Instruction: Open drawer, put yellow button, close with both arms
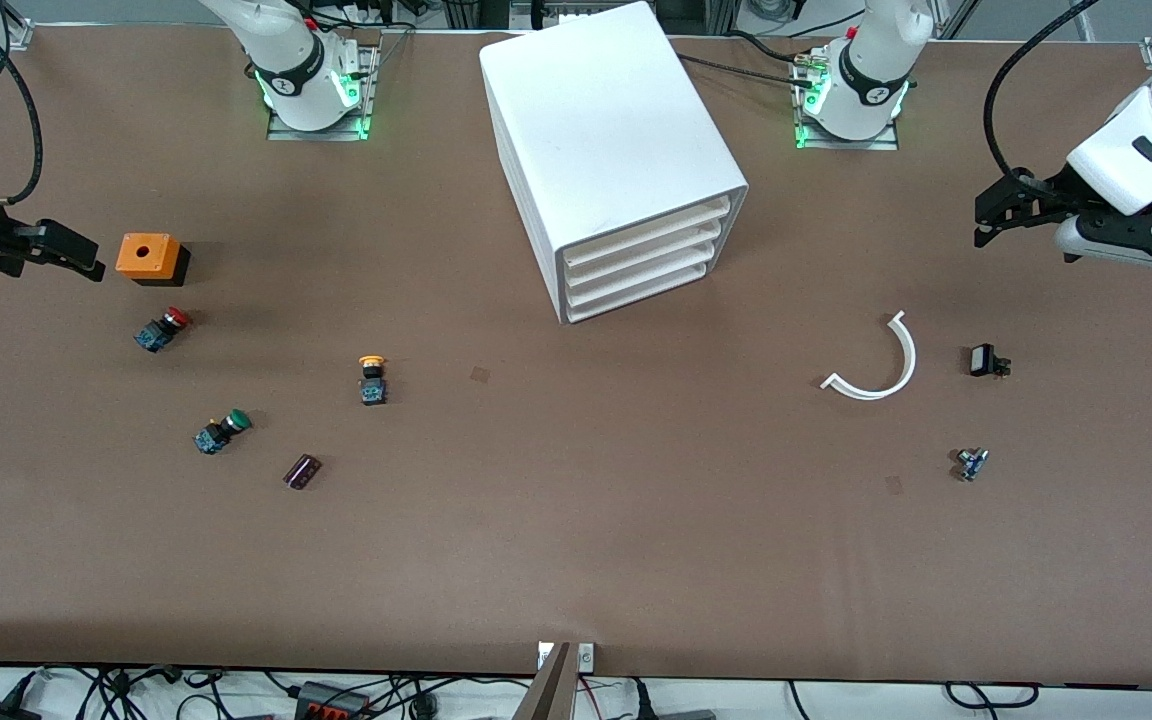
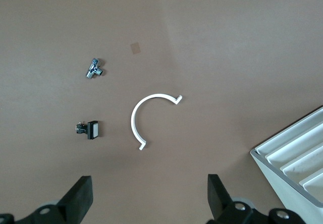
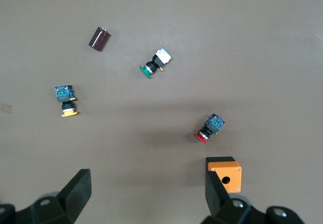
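The white cabinet (image 1: pixel 611 150) stands at the middle of the table by the bases, with all four drawers (image 1: pixel 641 262) shut. A corner of it shows in the left wrist view (image 2: pixel 298 158). The yellow button (image 1: pixel 372 378) lies on the table toward the right arm's end, nearer the front camera than the cabinet. It also shows in the right wrist view (image 3: pixel 65 100). My right gripper (image 1: pixel 71 250) is open and empty in the air beside an orange box (image 1: pixel 149 257), as the right wrist view (image 3: pixel 149 193) shows. My left gripper (image 1: pixel 988 215) is open and empty over the left arm's end, as the left wrist view (image 2: pixel 150 199) shows.
A red-capped switch (image 1: pixel 162 329), a green-capped switch (image 1: pixel 222 431) and a dark cylinder (image 1: pixel 302 471) lie near the yellow button. A white curved strip (image 1: pixel 876 362), a small black part (image 1: pixel 987 361) and a small metal part (image 1: pixel 971 464) lie toward the left arm's end.
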